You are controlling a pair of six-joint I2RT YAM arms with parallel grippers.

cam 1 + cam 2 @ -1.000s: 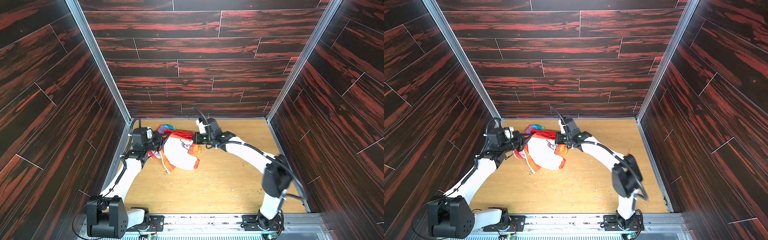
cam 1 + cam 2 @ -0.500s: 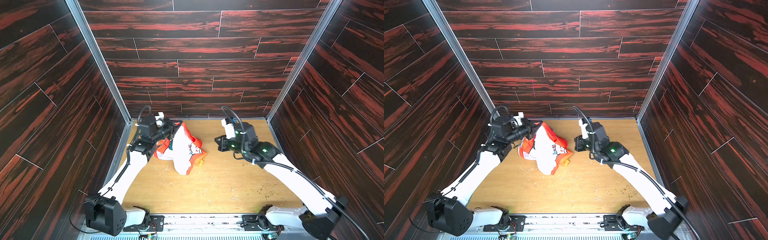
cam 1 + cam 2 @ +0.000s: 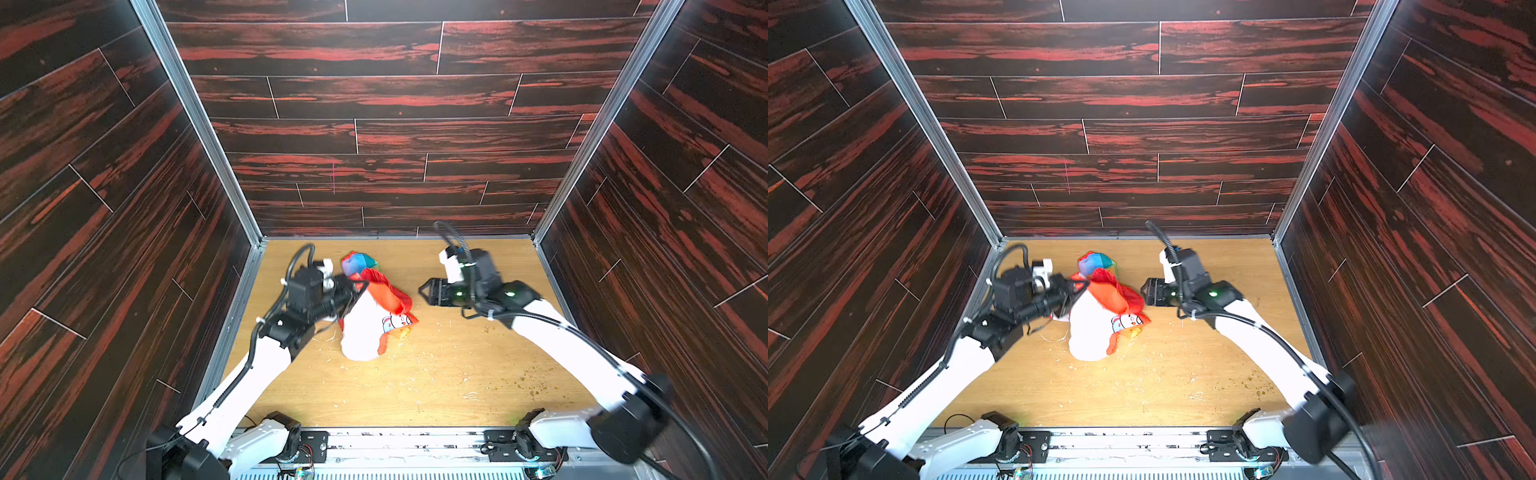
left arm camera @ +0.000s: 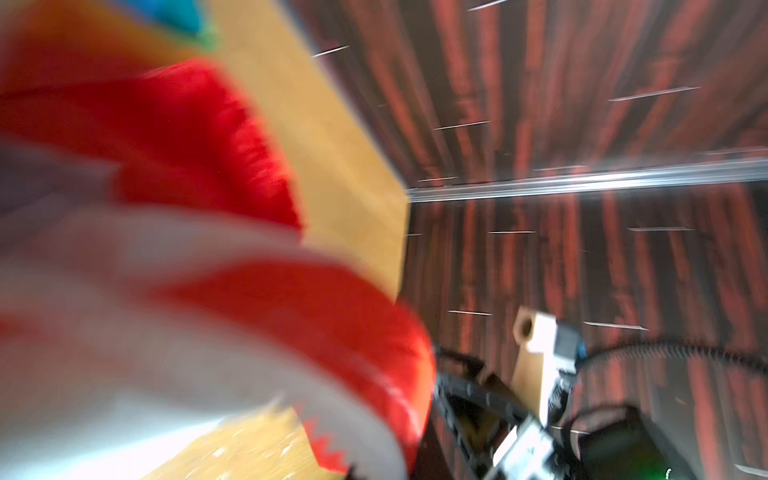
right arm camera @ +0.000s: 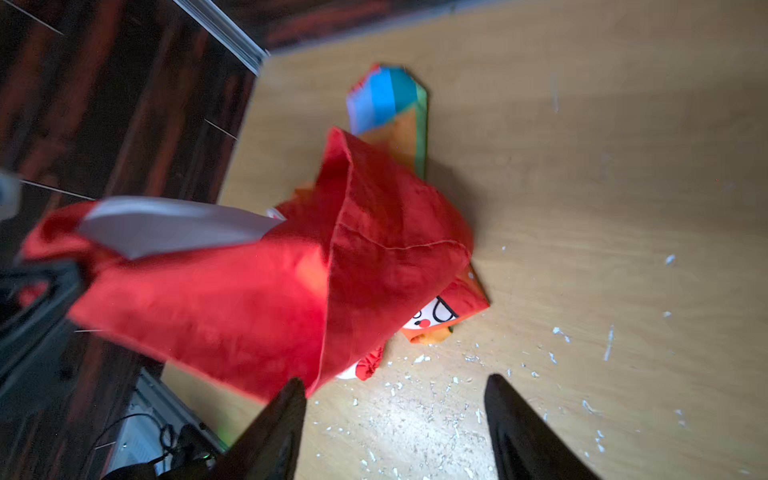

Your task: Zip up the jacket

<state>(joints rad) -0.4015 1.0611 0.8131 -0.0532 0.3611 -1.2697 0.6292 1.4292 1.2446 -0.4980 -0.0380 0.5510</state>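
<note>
Pinching the jacket [image 3: 365, 328] in closed jaws at its red edge, left gripper [image 3: 352, 291] holds it bunched, lower end on the table [image 3: 415, 386] | long axis: twelve to six in a top view | right gripper [image 3: 424, 291]: jaws spread, empty; jacket just beside, at its nine o'clock.

One jacket [image 3: 365, 332], one table [image 3: 415, 386], and two hands: left hand [image 3: 354, 287] and right hand [image 3: 423, 291].
</note>
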